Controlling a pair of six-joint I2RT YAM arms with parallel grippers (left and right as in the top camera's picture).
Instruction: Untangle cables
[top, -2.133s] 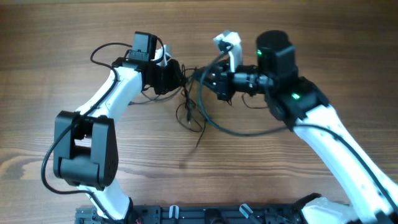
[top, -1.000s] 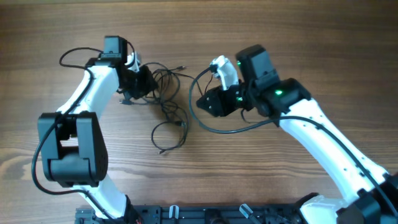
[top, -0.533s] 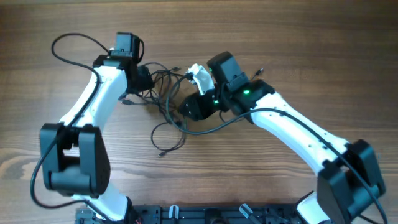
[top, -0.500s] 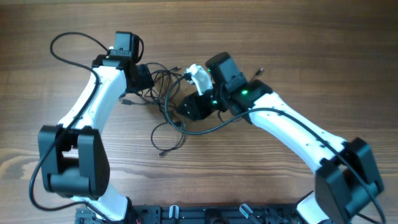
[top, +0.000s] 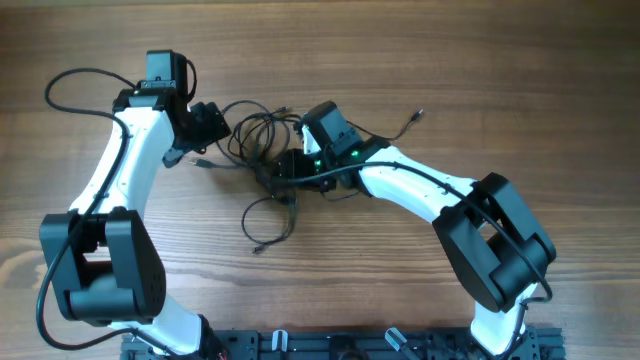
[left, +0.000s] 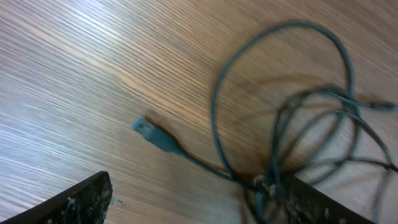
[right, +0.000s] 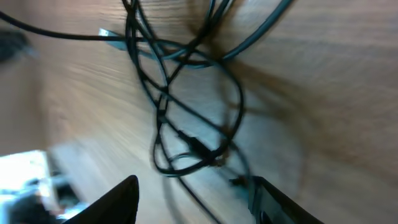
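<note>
Cables (top: 250, 130) lie tangled mid-table (top: 520, 60), bare wood all round; left jaws and right jaws apart.

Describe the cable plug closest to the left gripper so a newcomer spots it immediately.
On the wooden table, find the tangle of black cables near its middle. From the tangle's left edge, beside the left gripper, one cable runs out to a small plug lying on bare wood. It alone points left, clear of the loops.
</note>
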